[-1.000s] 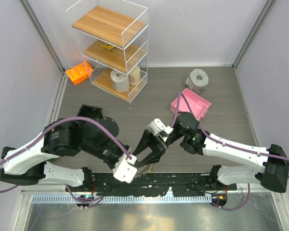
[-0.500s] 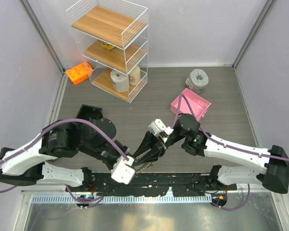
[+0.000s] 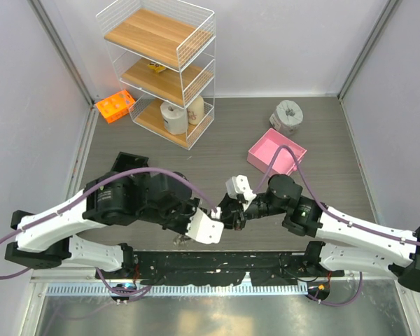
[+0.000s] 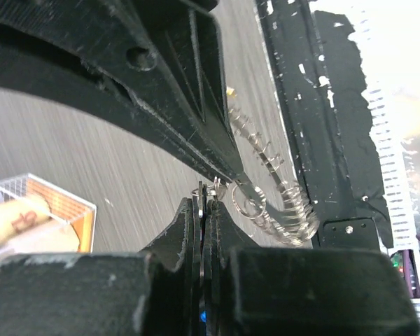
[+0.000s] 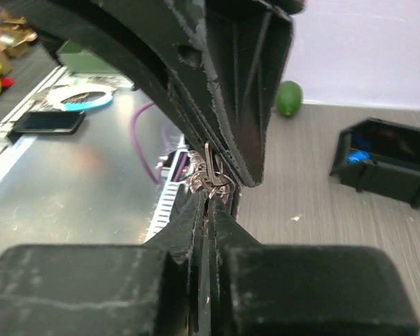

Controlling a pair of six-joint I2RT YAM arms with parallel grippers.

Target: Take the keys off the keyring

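Left wrist cam: L gripper [image 4: 204,204] & R gripper [image 5: 207,204] both pinched shut on keyring [image 4: 290,203]; light, slippery, floppy, so we'd grip keys' heads (unseen).

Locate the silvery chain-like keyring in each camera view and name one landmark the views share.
Top external: not discernible, hidden where left tool and right tool meet, lower centre.
Left wrist: silvery chain-like keyring, right of centre, trailing down-right.
Right wrist: keyring at centre, only a silvery tangle showing.
Shared landmark: grey wood-grain tabletop.
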